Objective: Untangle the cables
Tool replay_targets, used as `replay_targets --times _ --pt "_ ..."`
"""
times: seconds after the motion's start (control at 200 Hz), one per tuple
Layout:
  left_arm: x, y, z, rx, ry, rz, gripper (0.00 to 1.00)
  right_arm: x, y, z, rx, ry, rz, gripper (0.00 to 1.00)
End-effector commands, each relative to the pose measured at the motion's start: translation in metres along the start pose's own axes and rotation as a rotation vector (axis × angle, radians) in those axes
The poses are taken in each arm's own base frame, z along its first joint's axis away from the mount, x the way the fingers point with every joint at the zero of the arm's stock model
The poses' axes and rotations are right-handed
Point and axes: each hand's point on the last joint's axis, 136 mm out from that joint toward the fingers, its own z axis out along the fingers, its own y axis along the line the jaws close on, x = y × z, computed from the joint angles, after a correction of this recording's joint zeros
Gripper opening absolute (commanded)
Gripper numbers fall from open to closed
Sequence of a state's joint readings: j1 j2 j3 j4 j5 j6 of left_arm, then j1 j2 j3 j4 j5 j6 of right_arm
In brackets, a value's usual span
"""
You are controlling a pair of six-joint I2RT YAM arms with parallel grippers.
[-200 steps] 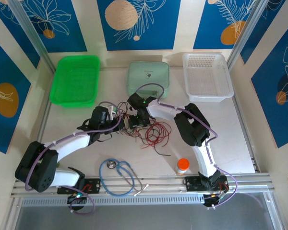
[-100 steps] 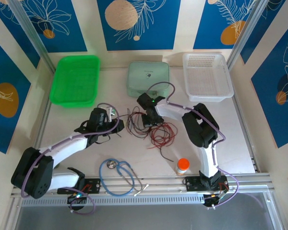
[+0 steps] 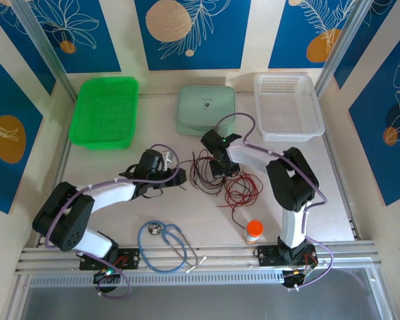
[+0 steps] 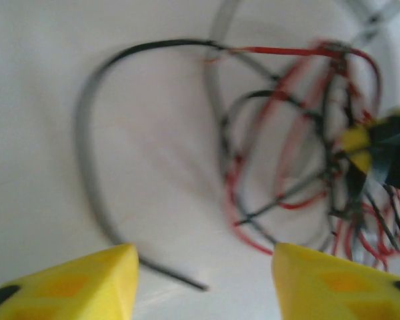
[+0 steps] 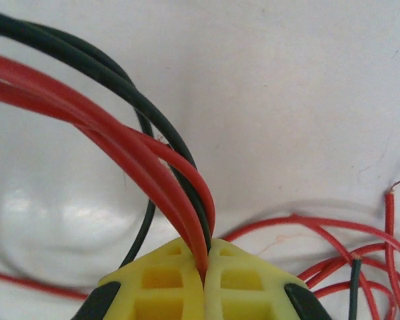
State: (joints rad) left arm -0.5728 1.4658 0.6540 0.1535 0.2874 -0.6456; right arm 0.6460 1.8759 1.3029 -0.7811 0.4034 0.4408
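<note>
The cables (image 3: pixel 221 179), thin red and black wires, lie in a loose tangle mid-table. My right gripper (image 3: pixel 220 165) sits over the tangle's upper part. In the right wrist view it (image 5: pixel 204 265) is shut on a bundle of red and black cables (image 5: pixel 137 157) that rise out from between its yellow fingers (image 5: pixel 160 287). My left gripper (image 3: pixel 177 177) is at the tangle's left edge. In the left wrist view it (image 4: pixel 203 280) is open, with a loose black cable end (image 4: pixel 180 277) lying on the table between the fingertips (image 4: pixel 87 280). The tangle (image 4: pixel 293 167) lies ahead, blurred.
A green basket (image 3: pixel 103 110) stands at the back left, a pale green box (image 3: pixel 205 108) at the back middle, and a white basket (image 3: pixel 287 105) at the back right. A light-blue stethoscope (image 3: pixel 165 243) and an orange-capped bottle (image 3: pixel 253 231) lie near the front edge.
My left gripper has opened and let go of the wires while shifting right. My right gripper has shut on the cables and dragged the tangle to the right.
</note>
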Motion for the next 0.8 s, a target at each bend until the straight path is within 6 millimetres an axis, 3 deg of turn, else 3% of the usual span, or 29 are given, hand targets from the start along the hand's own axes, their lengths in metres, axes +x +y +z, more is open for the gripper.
replay_targets --times 0.0,0.195,0.25,0.385,0.475,0.58,0.795 --pt "-0.016 -0.047 0.008 0.134 -0.017 0.095 0.68 -0.004 0.015 -0.016 -0.137 -0.036 -0.003 0.00" --pt "-0.019 -0.052 0.039 0.163 -0.002 0.064 0.71 -0.004 0.019 -0.017 -0.201 -0.036 0.023 0.00" --pt "-0.018 -0.041 0.046 0.098 0.010 0.067 0.71 -0.004 0.019 -0.018 -0.206 -0.036 0.024 0.00" --pt "-0.015 0.007 0.053 -0.172 0.035 0.118 0.66 -0.005 0.020 -0.023 -0.238 -0.045 0.038 0.00" --pt "-0.016 0.031 0.046 -0.310 0.032 0.151 0.49 -0.006 0.018 -0.030 -0.256 -0.059 0.053 0.00" --pt "-0.023 0.044 0.028 -0.420 -0.001 0.168 0.26 -0.005 0.007 -0.034 -0.239 -0.065 0.084 0.00" --pt "-0.038 0.061 -0.021 -0.608 -0.079 0.200 0.24 0.013 -0.034 -0.023 -0.081 -0.015 0.177 0.00"
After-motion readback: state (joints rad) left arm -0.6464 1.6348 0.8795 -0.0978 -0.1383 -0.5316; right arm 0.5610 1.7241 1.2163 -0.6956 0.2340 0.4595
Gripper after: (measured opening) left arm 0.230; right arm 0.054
